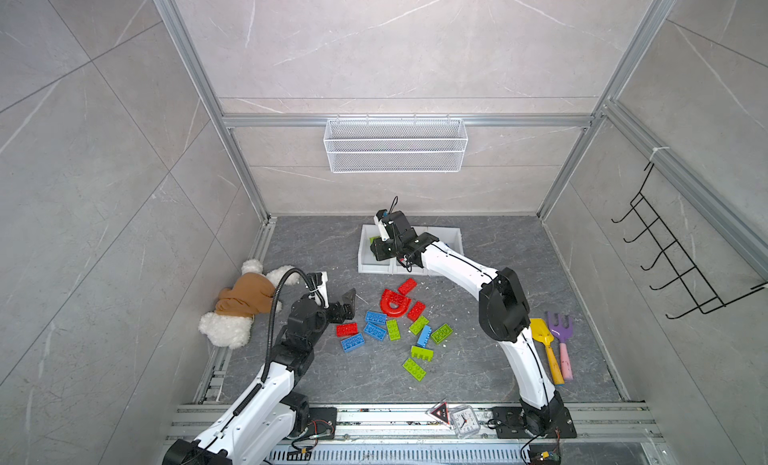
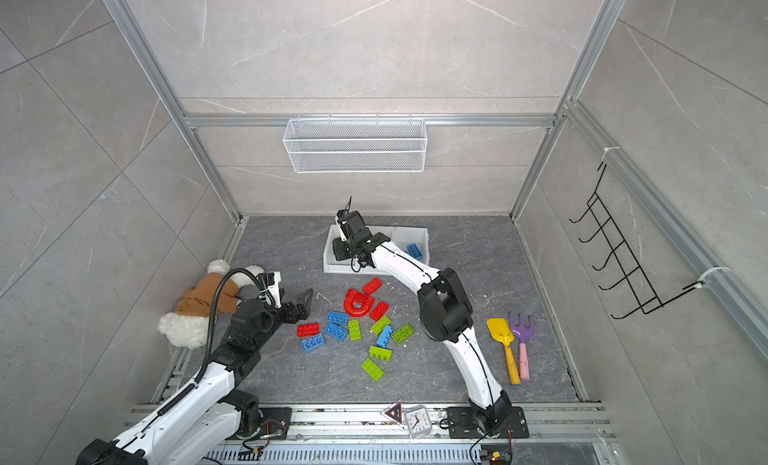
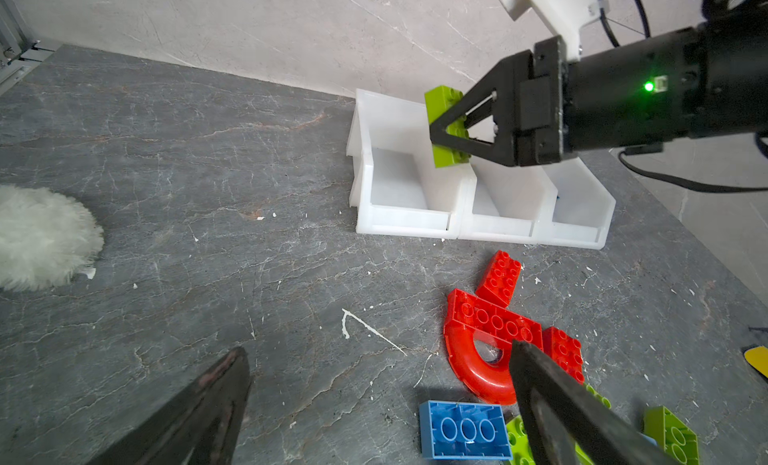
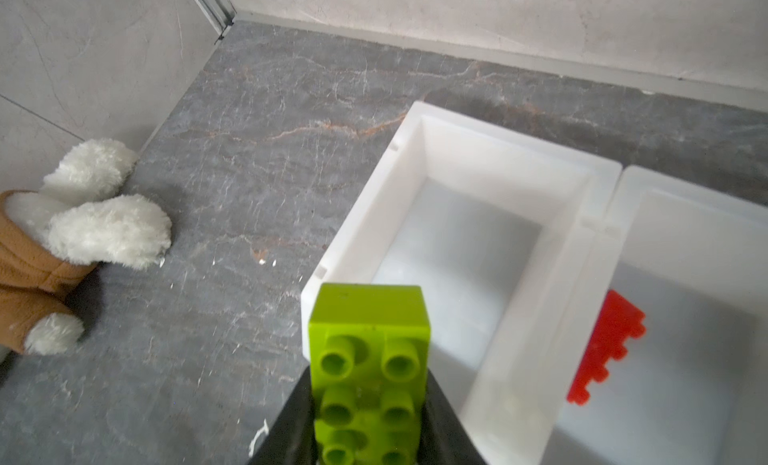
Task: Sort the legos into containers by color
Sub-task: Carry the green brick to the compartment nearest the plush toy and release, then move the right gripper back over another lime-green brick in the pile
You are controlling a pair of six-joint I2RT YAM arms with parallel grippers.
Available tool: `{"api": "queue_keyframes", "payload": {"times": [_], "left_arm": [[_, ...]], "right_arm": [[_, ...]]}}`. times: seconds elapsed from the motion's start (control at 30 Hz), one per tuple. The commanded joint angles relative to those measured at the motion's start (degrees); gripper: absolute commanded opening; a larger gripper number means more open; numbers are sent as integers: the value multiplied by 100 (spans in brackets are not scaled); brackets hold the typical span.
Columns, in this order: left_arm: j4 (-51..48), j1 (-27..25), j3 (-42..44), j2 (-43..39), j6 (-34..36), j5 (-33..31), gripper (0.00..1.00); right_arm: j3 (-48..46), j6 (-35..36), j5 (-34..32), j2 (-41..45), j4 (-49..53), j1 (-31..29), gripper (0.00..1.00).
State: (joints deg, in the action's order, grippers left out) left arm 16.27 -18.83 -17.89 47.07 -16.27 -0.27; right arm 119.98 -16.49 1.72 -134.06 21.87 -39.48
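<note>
Right hand [image 3: 441,130] clamped on lime green brick [image 4: 370,317], long axis lying crosswise to the fingers. Brick hangs over end bin [image 4: 515,145] corner; hollow lies just ahead, toward the middle bin [image 4: 685,189].

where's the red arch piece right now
In both top views the red arch lies mid-floor, between the white bins and the blue bricks, red bricks alongside.
</note>
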Motion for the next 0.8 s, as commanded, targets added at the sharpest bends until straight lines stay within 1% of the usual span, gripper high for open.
{"api": "queue_keyframes", "payload": {"times": [0.0, 0.13, 0.2, 0.27, 0.33, 0.47, 0.53, 0.57, 0.63, 0.7, 0.77], "left_arm": [[215, 11, -14, -134, 157, 0, 100], [210, 6, -21, -185, 167, 24, 100], [203, 11, -14, -206, 168, 23, 100], [191, 11, -14, -240, 168, 26, 100], [166, 11, -22, -268, 169, 12, 100], [138, 11, -17, -336, 173, 9, 100], [139, 11, -12, -348, 169, 9, 100], [144, 11, -10, -348, 168, 5, 100], [142, 10, -14, -335, 159, 10, 100], [140, 11, -13, -330, 159, 17, 100], [126, 11, -24, -330, 158, 0, 100]], "right_arm": [[771, -84, -58, -623, 510, 49, 28], [1885, -61, -27, -1257, 1058, 76, 33], [2397, -38, -22, -1587, 1315, 80, 37], [2720, -30, -23, -1708, 1482, 76, 44], [2776, -7, 2, -1722, 1547, 75, 51], [2722, 157, 110, -1509, 1673, 72, 58], [2347, 232, 261, -1178, 1578, 74, 58], [1932, 246, 329, -863, 1380, 76, 59], [840, 238, 382, -159, 694, 79, 60], [-415, 216, 267, 622, -75, 72, 61], [-1354, 266, 152, 1401, -370, 73, 63]]}}
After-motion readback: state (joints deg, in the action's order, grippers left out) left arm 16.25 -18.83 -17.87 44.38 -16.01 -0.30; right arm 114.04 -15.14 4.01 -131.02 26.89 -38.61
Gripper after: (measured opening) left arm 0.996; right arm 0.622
